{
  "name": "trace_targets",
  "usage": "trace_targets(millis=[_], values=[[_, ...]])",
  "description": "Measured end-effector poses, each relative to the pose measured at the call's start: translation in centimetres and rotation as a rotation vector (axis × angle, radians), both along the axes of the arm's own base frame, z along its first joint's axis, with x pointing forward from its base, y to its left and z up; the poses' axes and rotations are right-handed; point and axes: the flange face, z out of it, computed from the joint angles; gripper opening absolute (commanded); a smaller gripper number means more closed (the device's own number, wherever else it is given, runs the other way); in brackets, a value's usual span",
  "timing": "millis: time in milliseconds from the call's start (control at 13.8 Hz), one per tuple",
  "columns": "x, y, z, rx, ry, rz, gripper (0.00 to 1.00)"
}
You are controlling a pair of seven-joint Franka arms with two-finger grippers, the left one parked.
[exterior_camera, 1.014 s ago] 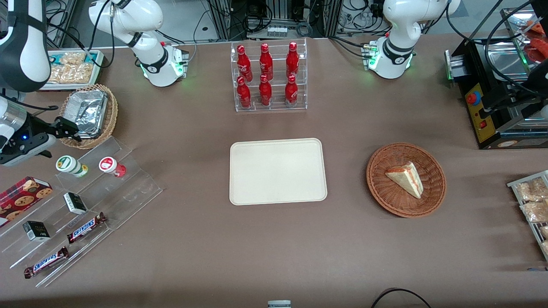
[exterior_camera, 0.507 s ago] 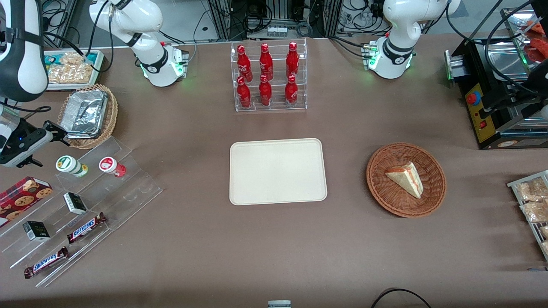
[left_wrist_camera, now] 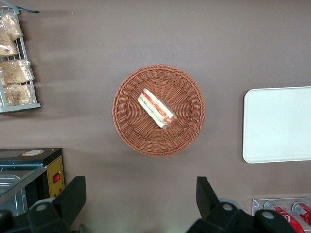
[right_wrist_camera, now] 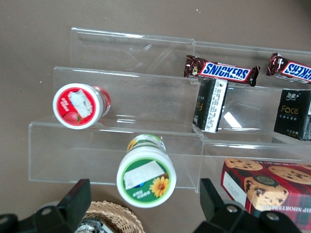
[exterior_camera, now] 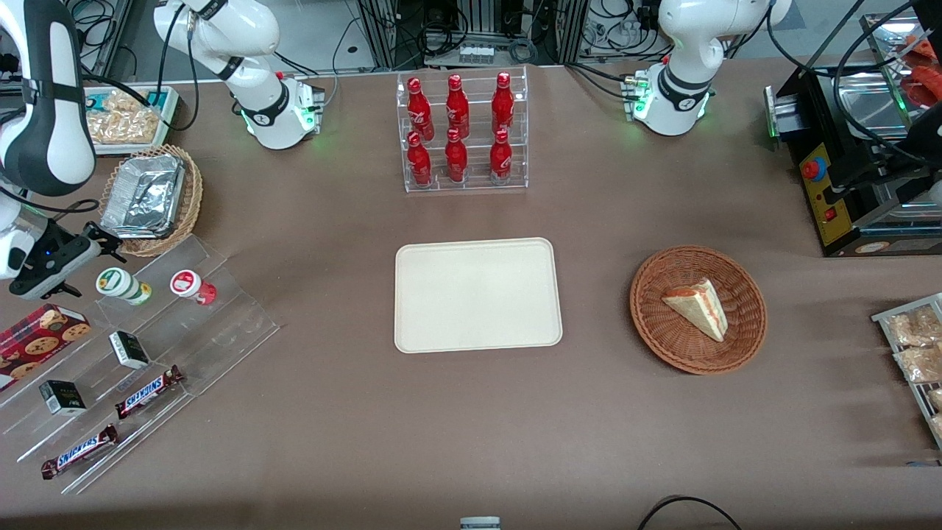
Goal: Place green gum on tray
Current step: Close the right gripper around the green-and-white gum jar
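Note:
The green gum [exterior_camera: 121, 285] is a small white bottle with a green-and-white lid, standing on the top step of a clear acrylic stand [exterior_camera: 140, 353] toward the working arm's end of the table. In the right wrist view its lid [right_wrist_camera: 146, 176] lies between my two fingers. My gripper [exterior_camera: 81, 254] is open and empty, above and just beside the gum. The cream tray [exterior_camera: 477, 294] lies flat at the middle of the table, with nothing on it; its edge shows in the left wrist view [left_wrist_camera: 278, 124].
A red-lidded bottle [exterior_camera: 191, 286] stands beside the green gum. A wicker basket with foil trays [exterior_camera: 151, 199] sits close to the gripper. Snickers bars [exterior_camera: 147, 391], small black boxes [exterior_camera: 129, 349] and a cookie box [exterior_camera: 37, 336] lie on the stand. A cola rack [exterior_camera: 462, 132] and sandwich basket [exterior_camera: 698, 309] are elsewhere.
My gripper has come down and moved nearer the front camera, from beside the foil basket to just beside the green gum. Nothing else has moved.

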Motion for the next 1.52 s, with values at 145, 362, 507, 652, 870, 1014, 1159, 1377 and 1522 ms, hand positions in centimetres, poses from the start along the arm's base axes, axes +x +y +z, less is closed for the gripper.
trace_targets(millis=[145,362,507,652,870,1014,1159,1377,1522], values=[[0.3,-0.1,-1.0,-0.001,0.006,-0.001,1.0],[0.6,-0.2,-2.1,-0.003,0.012,-0.001,1.0],[0.7,-0.2,-2.8,-0.003,0.018,0.0,0.99],[0.6,-0.2,-3.4,-0.002,0.025,-0.001,0.62],[0.2,-0.3,-4.0,0.002,0.037,-0.005,0.0],[0.0,-0.6,-4.1,0.003,0.038,-0.011,0.0],[0.0,-0.6,-4.0,0.003,0.039,-0.011,0.0],[1.0,-0.2,-2.1,0.001,0.032,0.001,0.0],[2.2,1.1,0.2,0.003,0.036,-0.002,0.0]])
